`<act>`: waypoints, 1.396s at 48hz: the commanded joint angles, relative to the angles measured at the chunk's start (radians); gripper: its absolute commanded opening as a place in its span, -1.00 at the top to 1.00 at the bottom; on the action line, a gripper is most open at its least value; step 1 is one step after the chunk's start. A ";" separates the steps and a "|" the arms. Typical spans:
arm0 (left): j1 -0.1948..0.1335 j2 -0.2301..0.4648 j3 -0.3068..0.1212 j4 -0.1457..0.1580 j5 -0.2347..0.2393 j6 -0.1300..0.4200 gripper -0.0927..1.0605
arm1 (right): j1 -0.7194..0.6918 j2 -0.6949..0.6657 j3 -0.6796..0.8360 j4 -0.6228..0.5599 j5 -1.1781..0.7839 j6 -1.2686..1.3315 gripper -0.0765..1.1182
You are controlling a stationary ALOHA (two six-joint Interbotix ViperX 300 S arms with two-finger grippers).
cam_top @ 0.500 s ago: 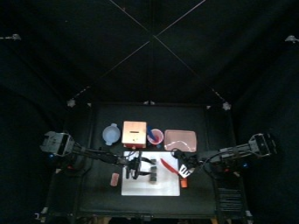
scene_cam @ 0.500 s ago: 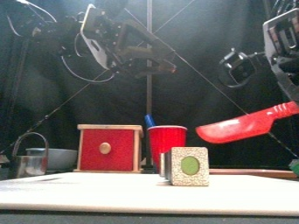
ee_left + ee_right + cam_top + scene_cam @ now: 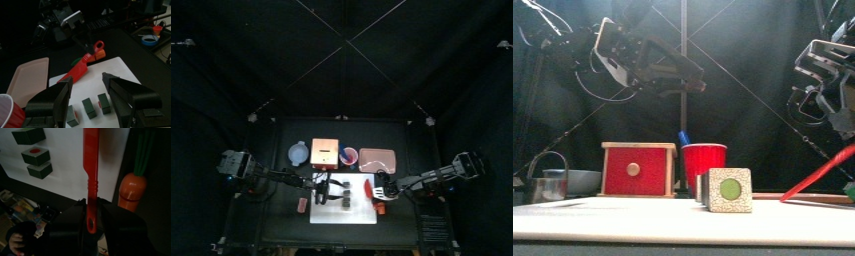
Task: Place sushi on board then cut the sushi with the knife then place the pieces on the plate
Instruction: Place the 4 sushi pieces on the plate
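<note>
Clamping red knife [image 3: 90, 163], right gripper [image 3: 90, 218] hangs beside sushi [image 3: 35, 155].

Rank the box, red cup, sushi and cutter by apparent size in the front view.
1. Box.
2. Red cup and sushi: about alike; the sushi is nearer and hides part of the cup.
3. Cutter.

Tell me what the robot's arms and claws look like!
Two thin, black, jointed arms, the left arm and the right arm, carry looping black cables. The left gripper and right gripper each end in two long dark jaws.
</note>
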 commanded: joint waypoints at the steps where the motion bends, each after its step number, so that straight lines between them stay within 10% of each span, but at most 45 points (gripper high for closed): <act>1: 0.003 -0.021 -0.011 0.003 -0.011 0.002 -0.65 | -0.002 -0.012 -0.051 -0.114 0.037 -0.003 -0.41; 11: 0.018 -0.028 -0.009 0.000 -0.011 0.002 -0.65 | -0.103 0.005 -0.146 -0.497 0.072 -0.195 -0.41; 18: 0.057 -0.067 0.018 -0.029 -0.012 -0.002 -0.65 | -0.196 0.017 -0.179 -0.385 0.103 -0.612 -0.40; 29: 0.164 -0.135 0.118 -0.160 -0.023 0.000 -0.65 | -0.242 0.143 -0.290 -0.179 0.028 -1.259 -0.45; 45: 0.207 -0.247 0.242 -0.265 -0.032 -0.002 -0.65 | -0.252 0.393 -0.439 -0.207 -0.020 -1.427 -0.76; 67: 0.202 -0.259 0.298 -0.284 -0.066 -0.003 -0.65 | -0.302 0.466 -0.459 -0.172 -0.015 -1.424 -0.76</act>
